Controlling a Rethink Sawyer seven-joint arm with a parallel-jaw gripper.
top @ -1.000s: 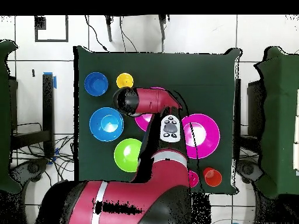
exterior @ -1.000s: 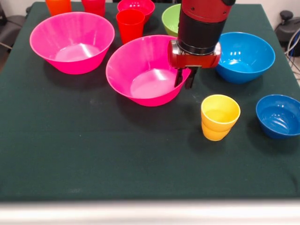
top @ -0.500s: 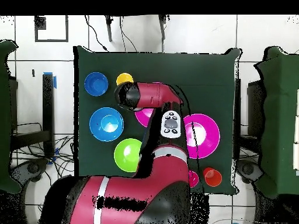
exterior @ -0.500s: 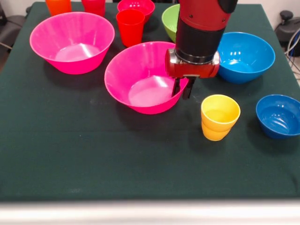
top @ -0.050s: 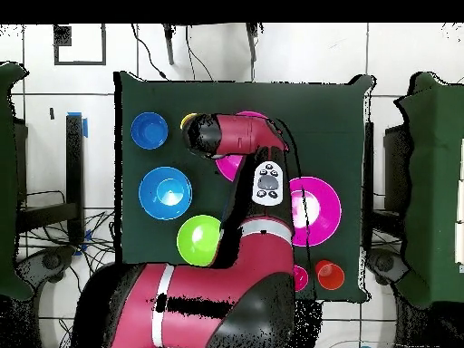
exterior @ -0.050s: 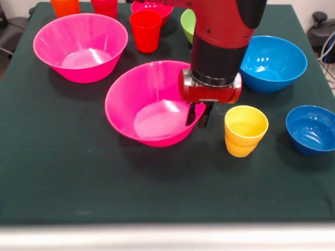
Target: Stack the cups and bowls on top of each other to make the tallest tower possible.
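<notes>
My gripper (exterior @ -0.050s: 197, 116) is shut on the right rim of a large hot pink bowl (exterior @ -0.050s: 149, 107) in the middle of the table, one finger inside the wall and one outside. A yellow cup (exterior @ -0.050s: 245, 130) stands upright just right of the gripper, apart from it. In the overhead view the arm covers the gripper, and only parts of the pink bowl (top @ -0.050s: 229, 167) and the yellow cup (top @ -0.050s: 188, 119) show. Every cup and bowl stands singly on the cloth.
A second pink bowl (exterior @ -0.050s: 80, 47) sits at the far left and a red cup (exterior @ -0.050s: 145, 30) behind the held bowl. A light blue bowl (exterior @ -0.050s: 273, 63), a small dark blue bowl (exterior @ -0.050s: 312, 129) and a green bowl (exterior @ -0.050s: 187, 23) lie to the right. More cups (exterior @ -0.050s: 65, 6) line the far edge.
The gripper has moved toward the front edge of the table and slightly left, taking the pink bowl along by its rim. The other cups and bowls have stayed put.
</notes>
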